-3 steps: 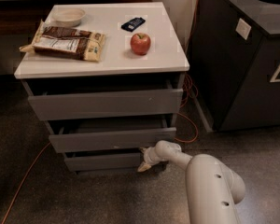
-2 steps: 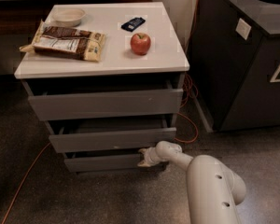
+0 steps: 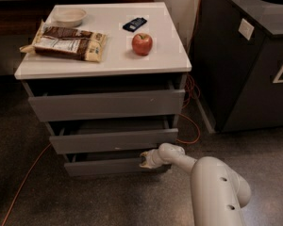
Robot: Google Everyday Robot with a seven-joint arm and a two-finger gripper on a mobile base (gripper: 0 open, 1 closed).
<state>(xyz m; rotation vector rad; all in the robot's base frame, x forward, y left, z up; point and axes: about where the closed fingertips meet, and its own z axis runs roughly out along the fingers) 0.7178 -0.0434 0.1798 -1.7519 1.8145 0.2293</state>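
Note:
A grey cabinet with a white top (image 3: 104, 65) holds three drawers. The top drawer (image 3: 106, 105), the middle drawer (image 3: 113, 140) and the bottom drawer (image 3: 104, 166) each stand slightly pulled out. My gripper (image 3: 144, 160) reaches low from the white arm (image 3: 212, 182) and sits against the right end of the bottom drawer's front. On the top lie a red apple (image 3: 142, 44), a brown and white snack bag (image 3: 68, 42), a small white bowl (image 3: 70, 17) and a small dark blue packet (image 3: 134, 24).
A dark bin unit (image 3: 247, 55) with a round hole in its lid stands to the right of the cabinet. An orange cable (image 3: 191, 121) runs along the floor between them and another stretch (image 3: 23, 182) lies at the left.
The gripper has closed at the bottom drawer's front. The things on the cabinet top have not moved.

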